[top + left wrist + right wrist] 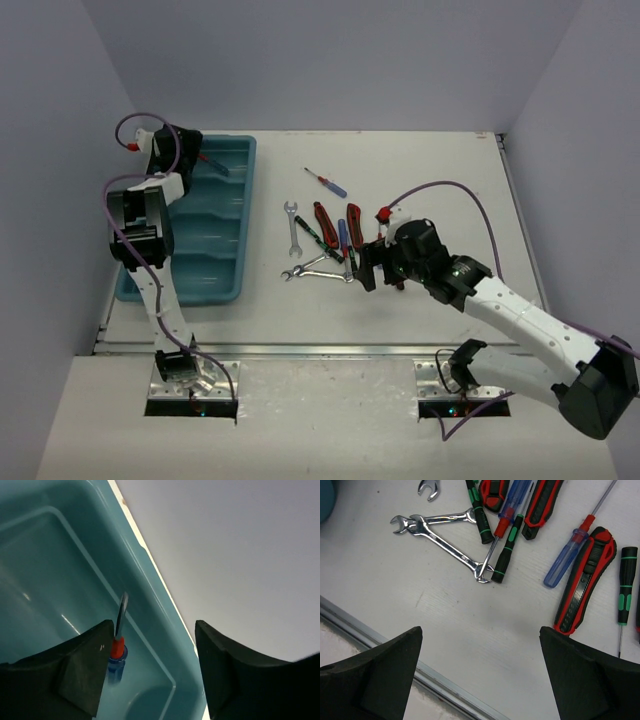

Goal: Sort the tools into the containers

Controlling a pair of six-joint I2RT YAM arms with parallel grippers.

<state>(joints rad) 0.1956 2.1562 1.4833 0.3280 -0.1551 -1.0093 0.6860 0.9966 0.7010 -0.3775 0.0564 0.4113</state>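
Observation:
The teal tray (226, 292) stands at the table's left. My left gripper (190, 150) hangs over its far compartment, open. In the left wrist view the left gripper (154, 626) has a wide gap, and a blue-and-red screwdriver (117, 652) lies in the tray (165, 605) beside the left finger, not gripped. From above, that screwdriver (213, 165) rests in the far compartment. My right gripper (372, 265) is open above the near edge of the tool pile. Below the right gripper (480, 630) is bare table, with silver wrenches (445, 535), a black-green screwdriver (507, 550), a blue screwdriver (567, 560) and a red-black tool (585, 580) beyond.
A lone blue-red screwdriver (328, 182) lies farther back, and a single wrench (292, 225) sits left of the pile. The metal table edge (395, 642) runs close under the right gripper. Grey walls enclose the table on three sides.

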